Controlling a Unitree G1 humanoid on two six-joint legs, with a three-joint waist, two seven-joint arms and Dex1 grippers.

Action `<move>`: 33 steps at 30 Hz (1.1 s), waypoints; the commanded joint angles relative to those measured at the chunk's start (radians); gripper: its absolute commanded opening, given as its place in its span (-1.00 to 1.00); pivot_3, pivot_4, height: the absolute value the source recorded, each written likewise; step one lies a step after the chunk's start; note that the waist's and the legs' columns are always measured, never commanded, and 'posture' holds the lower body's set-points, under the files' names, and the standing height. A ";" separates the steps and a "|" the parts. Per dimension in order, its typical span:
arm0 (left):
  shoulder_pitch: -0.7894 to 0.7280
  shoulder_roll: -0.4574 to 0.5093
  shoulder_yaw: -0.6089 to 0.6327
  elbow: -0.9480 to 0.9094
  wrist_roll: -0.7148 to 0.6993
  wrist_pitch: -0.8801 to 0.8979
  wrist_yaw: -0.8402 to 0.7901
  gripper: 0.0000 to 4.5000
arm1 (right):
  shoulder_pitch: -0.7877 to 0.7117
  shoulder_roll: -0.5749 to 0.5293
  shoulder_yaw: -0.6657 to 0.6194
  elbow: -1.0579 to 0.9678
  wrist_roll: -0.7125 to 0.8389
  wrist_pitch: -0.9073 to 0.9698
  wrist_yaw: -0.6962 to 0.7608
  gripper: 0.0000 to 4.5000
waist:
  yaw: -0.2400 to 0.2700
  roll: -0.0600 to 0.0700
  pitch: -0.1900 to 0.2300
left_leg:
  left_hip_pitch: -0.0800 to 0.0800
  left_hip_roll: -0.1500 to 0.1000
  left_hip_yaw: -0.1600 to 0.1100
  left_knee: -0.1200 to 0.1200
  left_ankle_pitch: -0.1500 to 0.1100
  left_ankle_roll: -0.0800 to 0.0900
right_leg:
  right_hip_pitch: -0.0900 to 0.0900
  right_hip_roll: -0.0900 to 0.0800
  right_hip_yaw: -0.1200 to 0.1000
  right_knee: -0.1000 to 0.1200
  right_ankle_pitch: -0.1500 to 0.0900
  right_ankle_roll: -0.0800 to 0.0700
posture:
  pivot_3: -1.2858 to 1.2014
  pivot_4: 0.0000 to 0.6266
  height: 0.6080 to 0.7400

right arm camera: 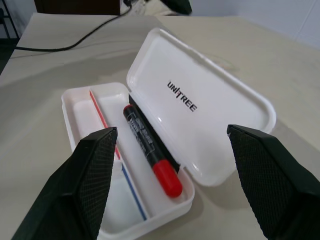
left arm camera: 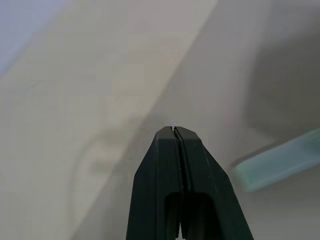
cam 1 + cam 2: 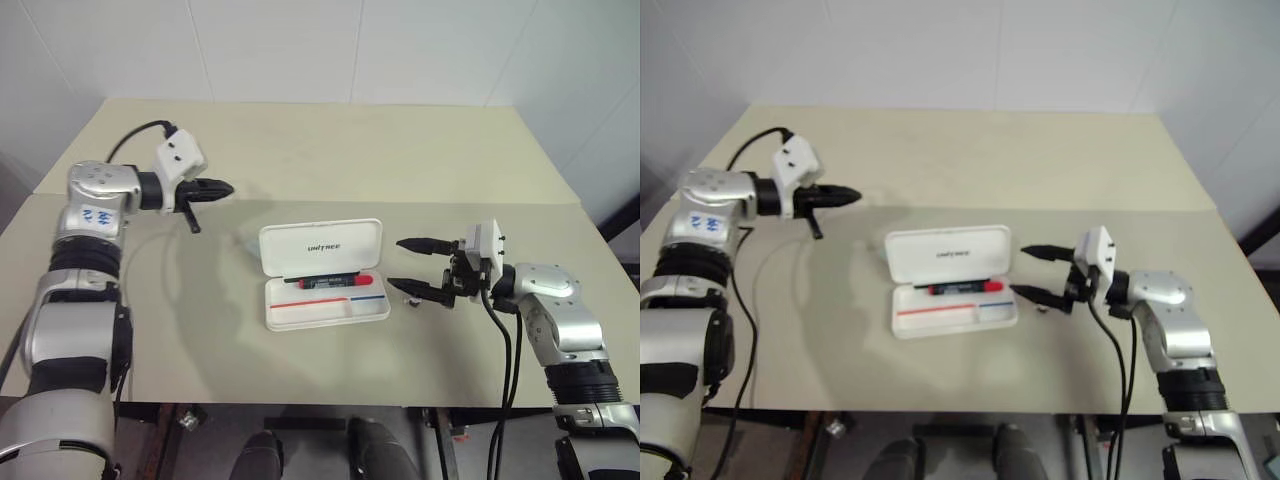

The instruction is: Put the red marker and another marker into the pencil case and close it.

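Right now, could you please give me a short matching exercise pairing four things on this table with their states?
Things:
1. red marker
2. pencil case
3. left gripper
4. right gripper

States:
A. open, level, beside the case
B. lid up, lying open on the table
C. shut, holding nothing
D. lying inside the case

Pairs: 1-D, 2-B, 3-C, 4-A

Bright even light, soft shadows, blurred wrist close-up
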 commanded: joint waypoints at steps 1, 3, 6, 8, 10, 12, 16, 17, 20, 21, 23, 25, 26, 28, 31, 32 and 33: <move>-0.073 -0.026 -0.026 0.072 0.016 0.024 -0.048 -0.57 | 0.003 -0.005 -0.012 -0.018 0.005 -0.007 0.004 1.00 | -0.001 0.000 0.000 | 0.000 0.000 0.000 0.000 0.000 0.000 | 0.000 0.000 0.000 -0.001 0.000 0.000 | 0.03 -0.52 1.00; -0.094 -0.049 -0.051 0.120 0.038 0.011 -0.082 -0.26 | 0.018 -0.009 -0.020 -0.032 0.006 -0.005 -0.002 1.00 | 0.000 0.000 0.000 | -0.001 0.000 0.000 0.000 0.000 0.000 | 0.000 0.000 0.000 -0.002 0.000 0.000 | 0.03 -0.52 1.00; -0.101 -0.062 -0.090 0.166 0.085 -0.019 -0.076 0.19 | 0.038 -0.015 -0.031 -0.052 0.008 -0.001 -0.011 1.00 | -0.005 0.000 0.000 | -0.001 0.000 0.000 -0.001 0.000 0.000 | 0.000 0.000 0.000 -0.002 0.000 0.000 | 0.03 -0.52 1.00; -0.109 -0.076 -0.105 0.198 0.105 -0.020 -0.066 0.47 | 0.054 -0.022 -0.042 -0.070 0.011 0.004 -0.020 1.00 | -0.008 0.000 0.000 | -0.002 0.000 0.000 -0.001 0.000 0.000 | -0.001 0.000 0.000 -0.002 0.000 0.000 | 0.03 -0.52 1.00; -0.114 -0.084 -0.116 0.216 0.119 -0.022 -0.071 0.78 | 0.065 -0.028 -0.047 -0.083 0.013 0.008 -0.028 1.00 | -0.010 0.000 0.000 | -0.002 0.000 0.000 -0.001 0.000 0.000 | -0.002 0.000 0.000 -0.002 0.000 0.000 | 0.03 -0.52 1.00; -0.116 -0.090 -0.131 0.229 0.138 -0.027 -0.095 0.98 | 0.076 -0.034 -0.053 -0.096 0.015 0.012 -0.039 1.00 | -0.012 0.000 0.000 | -0.002 0.000 0.000 -0.001 0.000 0.000 | -0.002 0.000 0.000 -0.001 0.000 0.000 | 0.03 -0.52 1.00; -0.126 -0.110 -0.152 0.245 0.175 -0.035 -0.055 0.98 | 0.093 -0.040 -0.062 -0.116 0.017 0.018 -0.050 1.00 | -0.011 0.000 0.000 | -0.002 0.000 0.000 -0.001 0.000 0.000 | -0.002 0.000 0.000 -0.001 0.000 0.000 | 0.03 -0.52 1.00; -0.129 -0.114 -0.154 0.247 0.179 -0.028 -0.053 0.98 | 0.097 -0.041 -0.063 -0.121 0.018 0.019 -0.051 1.00 | -0.011 0.000 0.000 | -0.002 0.000 0.000 -0.001 0.000 0.000 | -0.002 0.000 0.000 -0.001 0.000 0.000 | 0.03 -0.52 1.00; -0.135 -0.127 -0.165 0.254 0.204 -0.036 -0.042 0.98 | 0.107 -0.042 -0.070 -0.130 0.019 0.021 -0.055 1.00 | -0.013 0.000 0.000 | -0.002 0.000 0.000 -0.001 0.000 0.000 | -0.002 0.000 0.000 -0.001 0.000 0.000 | 0.03 -0.52 1.00; -0.136 -0.130 -0.168 0.256 0.210 -0.039 -0.040 0.98 | 0.109 -0.043 -0.072 -0.132 0.019 0.022 -0.055 1.00 | -0.013 0.000 0.000 | -0.002 0.000 0.000 -0.001 0.000 0.000 | -0.002 0.000 0.000 -0.001 0.000 0.001 | 0.03 -0.52 1.00; -0.141 -0.135 -0.176 0.260 0.224 -0.049 -0.037 0.98 | 0.115 -0.043 -0.076 -0.136 0.020 0.022 -0.055 1.00 | -0.014 0.000 0.000 | -0.002 0.000 0.000 -0.001 0.000 0.000 | -0.002 0.000 0.000 -0.001 0.000 0.001 | 0.03 -0.52 1.00; -0.144 -0.140 -0.182 0.262 0.236 -0.071 -0.038 0.98 | 0.122 -0.044 -0.079 -0.144 0.021 0.023 -0.057 1.00 | -0.014 0.000 0.000 | -0.002 0.000 0.000 -0.001 0.000 0.000 | -0.002 0.000 0.000 -0.001 0.000 0.001 | 0.03 -0.52 1.00; -0.145 -0.141 -0.183 0.263 0.238 -0.078 -0.048 0.98 | 0.126 -0.044 -0.080 -0.147 0.022 0.023 -0.059 1.00 | -0.014 0.000 0.000 | -0.002 0.000 0.000 -0.001 0.000 0.000 | -0.002 0.000 0.000 -0.001 0.000 0.001 | 0.03 -0.52 1.00; -0.146 -0.140 -0.191 0.265 0.247 -0.093 -0.079 0.98 | 0.133 -0.045 -0.083 -0.153 0.023 0.024 -0.062 1.00 | -0.015 0.000 0.000 | -0.002 0.000 0.000 -0.001 0.000 0.000 | -0.002 0.000 0.000 -0.001 0.000 0.001 | 0.03 -0.52 1.00; -0.146 -0.131 -0.203 0.268 0.265 -0.122 -0.130 0.98 | 0.145 -0.047 -0.087 -0.161 0.025 0.023 -0.067 1.00 | -0.016 0.000 0.000 | -0.002 0.000 0.000 -0.001 0.000 0.000 | -0.001 0.000 0.000 -0.001 0.000 0.001 | 0.03 -0.52 1.00; -0.146 -0.127 -0.208 0.269 0.271 -0.128 -0.145 0.98 | 0.148 -0.047 -0.087 -0.165 0.025 0.024 -0.070 1.00 | -0.016 0.000 0.000 | -0.002 0.000 0.000 -0.001 0.000 0.000 | -0.001 0.000 0.000 -0.001 0.000 0.001 | 0.03 -0.52 1.00; -0.145 -0.125 -0.207 0.270 0.273 -0.132 -0.161 0.98 | 0.152 -0.047 -0.089 -0.169 0.026 0.024 -0.072 1.00 | -0.017 0.000 0.000 | -0.002 0.000 0.000 -0.001 0.000 0.000 | -0.001 0.000 0.000 -0.001 0.000 0.001 | 0.03 -0.52 1.00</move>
